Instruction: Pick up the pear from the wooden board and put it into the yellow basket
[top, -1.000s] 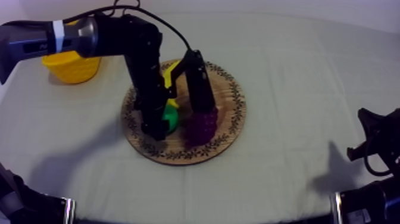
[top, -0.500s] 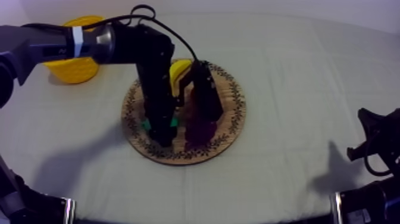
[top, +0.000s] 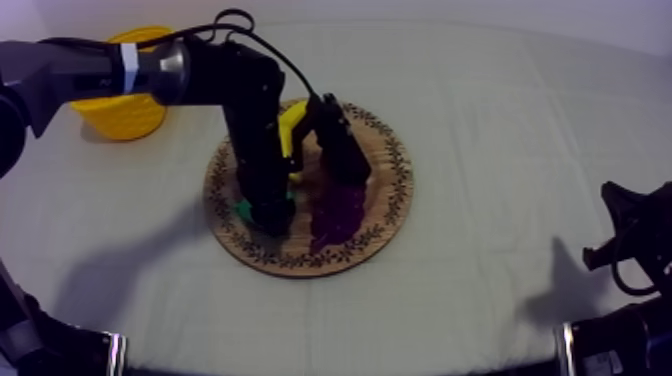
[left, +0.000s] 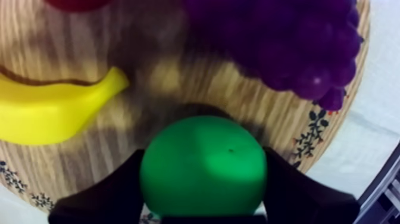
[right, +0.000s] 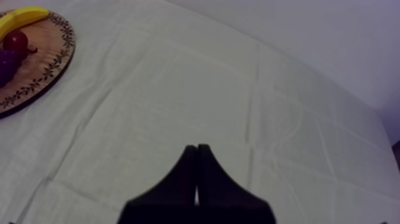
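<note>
Where grey-white cloth (top: 500, 150) spreads creased, the wooden board (top: 388, 198) rests.

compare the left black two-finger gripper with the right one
The left gripper is shut on the round green pear; the right gripper is shut on nothing, fingers together as a narrow wedge. The left gripper is down at the round wooden board; the right gripper hangs over bare grey-white cloth, off the board. Both have two black fingers.
</note>
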